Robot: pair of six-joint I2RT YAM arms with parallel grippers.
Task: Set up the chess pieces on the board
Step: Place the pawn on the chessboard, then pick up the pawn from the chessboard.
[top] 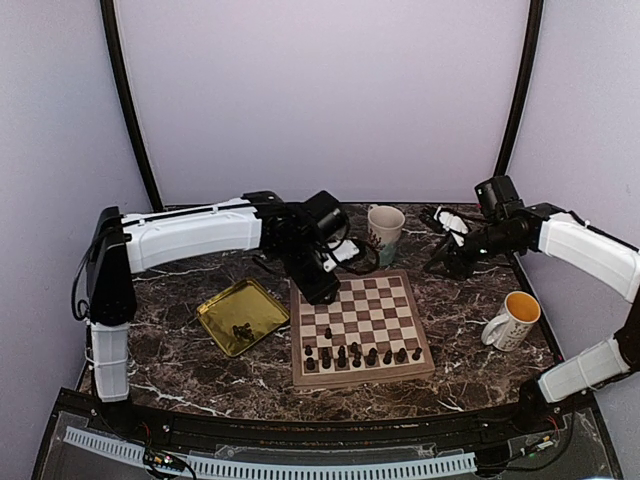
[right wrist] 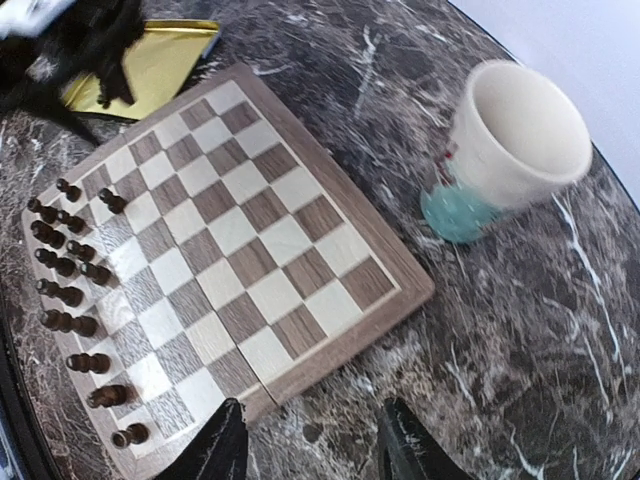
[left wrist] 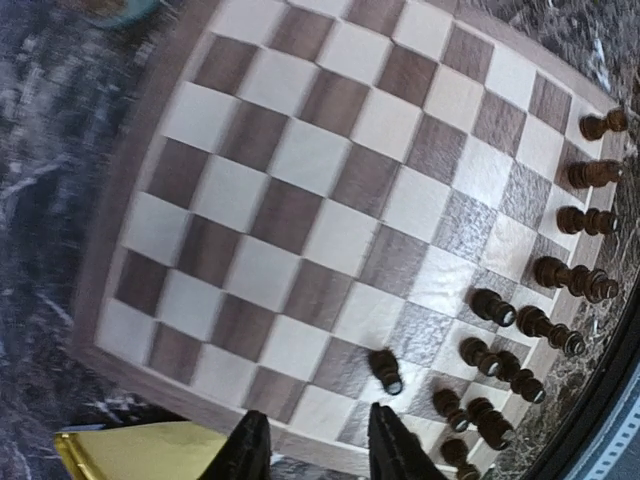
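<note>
Between the fingers of the left tool [left wrist: 313, 425] nothing was held. They stood apart and empty over the rim of the board [left wrist: 290, 200], and a corner of the gold tray [left wrist: 140, 452] showed just behind its left finger. A little ahead of the tips a lone pawn [left wrist: 385, 370] stood upright on its own square. Further ahead and to the right, the placed chess pieces [left wrist: 530, 330] crowded the two ranks along one edge. Some looked off-centre, though the view was too blurred to be sure. A few leftover pieces [top: 240, 328] lay in the tray, so the job seemed well along but unfinished.

The step in hand looked like a trip to the tray. It would go best with a straight lift clear of the pawn before swinging aside. The jaws should then drop narrow over one piece and grip it low on the stem — and set it down upright in the middle of its square.

The right tool [right wrist: 313, 408] was also spread and empty, with the board ahead to its left and a white mug [right wrist: 510, 140] ahead to its right.
</note>
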